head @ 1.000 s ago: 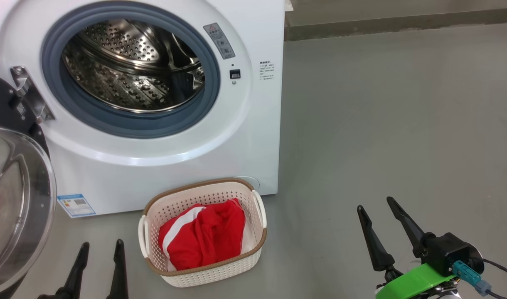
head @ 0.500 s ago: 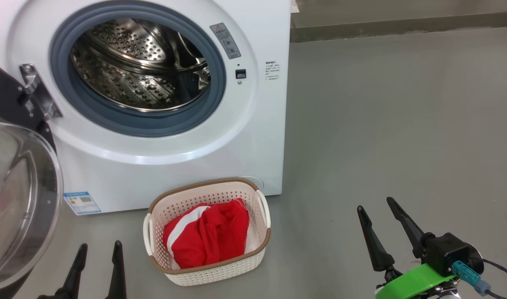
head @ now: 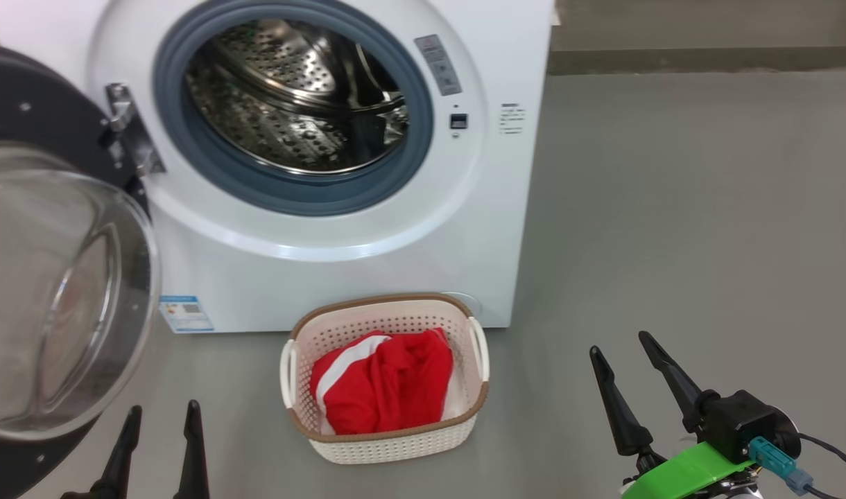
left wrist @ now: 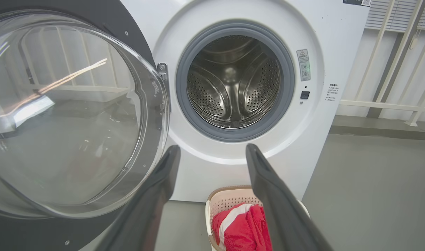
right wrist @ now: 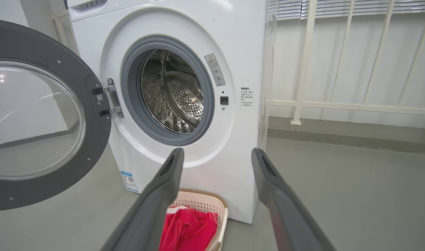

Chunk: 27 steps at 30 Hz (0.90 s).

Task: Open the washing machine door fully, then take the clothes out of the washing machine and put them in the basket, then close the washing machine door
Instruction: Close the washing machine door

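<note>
Compared with the earlier frames, the whole head view is shifting toward 3 o'clock (the camera is turning, not the objects), and both grippers are keeping their places in that view.

1. The washing machine (head: 326,277) is occupying the 12 o'clock sector of the head view. Its steel drum (head: 298,104) is showing no garments inside the grey gasket (head: 208,152).
2. The washing machine door (head: 48,291) is standing swung open at 9 o'clock, hanging from its hinge (head: 128,132) on the machine's left edge. Its clear window is bulging toward the camera.
3. The basket (head: 388,443) is sitting on the grey floor (head: 672,208) at 6 o'clock, just in front of the machine's lower right corner.
4. The clothes (head: 388,388) are lying bunched inside the basket, red with a white stripe facing 10 o'clock.
5. The left gripper (head: 163,407) is hovering at 7 o'clock, fingers spread and holding nothing, between the door and the basket.
6. The right gripper (head: 618,343) is hovering at 4 o'clock, well apart from the basket, fingers likewise spread and gripping nothing.
</note>
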Tool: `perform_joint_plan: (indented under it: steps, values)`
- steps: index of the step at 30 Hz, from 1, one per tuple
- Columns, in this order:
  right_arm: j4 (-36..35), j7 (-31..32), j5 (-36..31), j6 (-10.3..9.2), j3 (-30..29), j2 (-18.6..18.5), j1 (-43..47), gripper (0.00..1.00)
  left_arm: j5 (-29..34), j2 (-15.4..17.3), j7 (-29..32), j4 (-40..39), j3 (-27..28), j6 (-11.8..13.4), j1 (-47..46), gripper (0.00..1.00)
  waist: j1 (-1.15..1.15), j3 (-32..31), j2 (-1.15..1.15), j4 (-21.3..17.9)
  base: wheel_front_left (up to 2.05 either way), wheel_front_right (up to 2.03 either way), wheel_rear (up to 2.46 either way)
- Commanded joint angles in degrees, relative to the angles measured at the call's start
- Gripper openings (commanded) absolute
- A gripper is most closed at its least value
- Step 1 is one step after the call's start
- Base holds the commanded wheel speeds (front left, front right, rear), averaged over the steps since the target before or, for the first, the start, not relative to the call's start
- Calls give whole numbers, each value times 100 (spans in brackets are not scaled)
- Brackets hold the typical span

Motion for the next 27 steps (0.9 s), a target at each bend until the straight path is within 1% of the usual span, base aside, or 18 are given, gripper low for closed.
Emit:
perform_joint_plan:
  steps: [1, 10, 19, 27]
  values:
    - [-132, -37, -21, 36, 161, -13, -99, 100, 81, 97, -56, -191, 175, 57, -170, 100, 0, -20, 0, 225, 0, 0, 0]
    - [-169, -37, -38, 36, 279, -1, -119, 100, 82, 142, -10, -464, 147, 122, -101, 100, 0, -64, 0, 777, 0, 0, 0]
    - [-191, -37, 6, 36, 379, 13, -115, 100, 203, 133, 177, -821, 64, 321, 55, 100, 0, -155, 0, 1330, 0, 0, 0]
    - [-194, -37, 29, 36, 504, 24, -180, 100, 250, 150, 376, -1124, 38, 449, 171, 100, 0, -185, 0, 1754, 0, 0, 0]
